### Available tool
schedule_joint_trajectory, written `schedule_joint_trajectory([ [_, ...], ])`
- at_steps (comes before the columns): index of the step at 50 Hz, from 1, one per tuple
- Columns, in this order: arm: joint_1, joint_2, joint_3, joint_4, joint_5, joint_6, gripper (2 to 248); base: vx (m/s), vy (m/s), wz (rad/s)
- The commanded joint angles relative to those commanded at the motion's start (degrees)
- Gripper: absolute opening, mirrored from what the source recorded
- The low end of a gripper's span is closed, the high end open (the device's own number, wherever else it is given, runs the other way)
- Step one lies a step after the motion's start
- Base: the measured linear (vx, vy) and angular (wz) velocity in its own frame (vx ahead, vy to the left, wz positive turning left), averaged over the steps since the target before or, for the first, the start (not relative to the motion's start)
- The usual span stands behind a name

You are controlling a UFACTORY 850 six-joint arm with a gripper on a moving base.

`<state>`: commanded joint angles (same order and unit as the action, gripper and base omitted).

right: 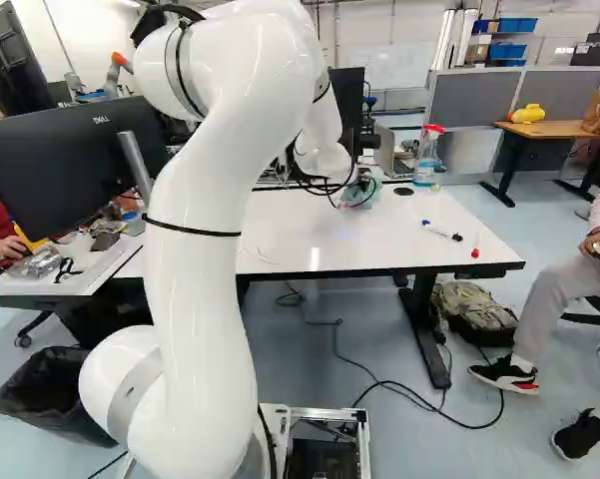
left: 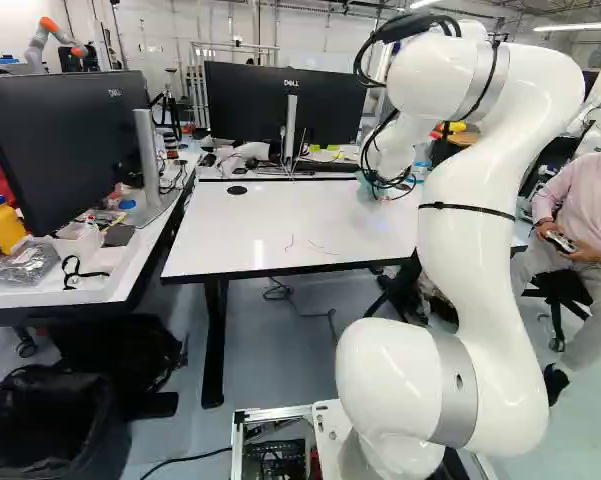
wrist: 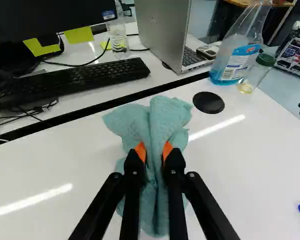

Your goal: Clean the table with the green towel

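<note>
At the far part of the white table (right: 379,239), my gripper (right: 350,186) is partly hidden by cables in the right base view. The wrist view shows the gripper (wrist: 153,153) shut on the green towel (wrist: 165,116), its orange pads pressing folds from two sides. Bunched cloth spreads ahead of the fingers and hangs beneath them over the tabletop; whether it presses on the surface cannot be told. Thin reddish marks (left: 325,250) lie on the table's near part in the left base view.
A spray bottle (wrist: 239,47) and a glass jar (wrist: 257,74) stand beyond the towel, near a round black table insert (wrist: 208,102). Across the gap are a keyboard (wrist: 90,77) and laptop (wrist: 162,30). A marker (right: 439,231) and red cap (right: 475,252) lie at the table's right.
</note>
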<state>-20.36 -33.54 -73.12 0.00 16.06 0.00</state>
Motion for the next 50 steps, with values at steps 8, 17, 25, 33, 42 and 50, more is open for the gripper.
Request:
schedule_joint_trajectory([
  [8, 0.00, -0.85, -0.17, 0.00, 0.00, 0.00, 55, 0.000, 0.000, 0.000],
  [17, 0.00, -1.95, -0.42, 0.00, 0.00, 0.00, 55, 0.000, 0.000, 0.000],
  [25, 0.00, -2.97, -0.68, 0.00, 0.00, 0.00, 55, 0.000, 0.000, 0.000],
  [33, 0.00, -3.10, -0.72, 0.00, 0.00, 0.00, 55, 0.000, 0.000, 0.000],
  [42, 0.00, -3.10, -0.72, 0.00, 0.00, 0.00, 55, 0.000, 0.000, 0.000],
  [50, 0.00, -3.10, -0.72, 0.00, -0.22, 0.00, 55, 0.000, 0.000, 0.000],
])
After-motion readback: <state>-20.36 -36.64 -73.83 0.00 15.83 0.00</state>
